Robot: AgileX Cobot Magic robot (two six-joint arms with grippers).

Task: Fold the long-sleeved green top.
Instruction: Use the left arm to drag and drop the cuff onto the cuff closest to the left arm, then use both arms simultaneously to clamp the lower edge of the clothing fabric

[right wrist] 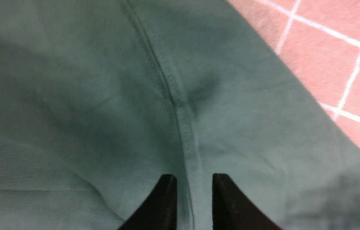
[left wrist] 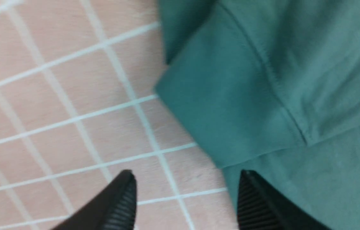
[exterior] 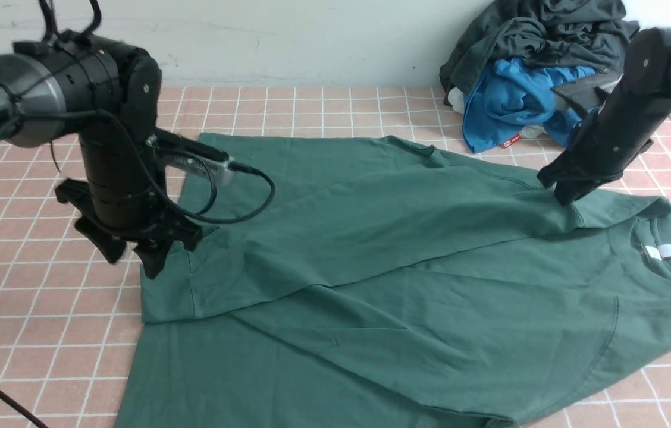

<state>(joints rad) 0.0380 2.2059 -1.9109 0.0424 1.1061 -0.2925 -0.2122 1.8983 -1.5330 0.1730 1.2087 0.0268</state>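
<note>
Tiled table (exterior: 312, 107); green top (exterior: 401, 249) partly cropped; left fingers (left wrist: 119, 204) wide, empty; right fingers (right wrist: 161, 204): grip unclear.

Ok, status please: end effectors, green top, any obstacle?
Left end effector open, over a hemmed corner. Right end effector slightly open over a seam. Green top flat, part folded over. Clothes pile behind, clear of it.

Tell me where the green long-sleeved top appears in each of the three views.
Front view: the green long-sleeved top lies spread across the centre and right, its far side folded over.
Left wrist view: its hemmed corner lies just ahead of the left pincer.
Right wrist view: it fills nearly the whole picture; a seam runs toward the right pincer.
Shared landmark: the pink grid-lined surface, seen beside the top's edge in all three.
</note>
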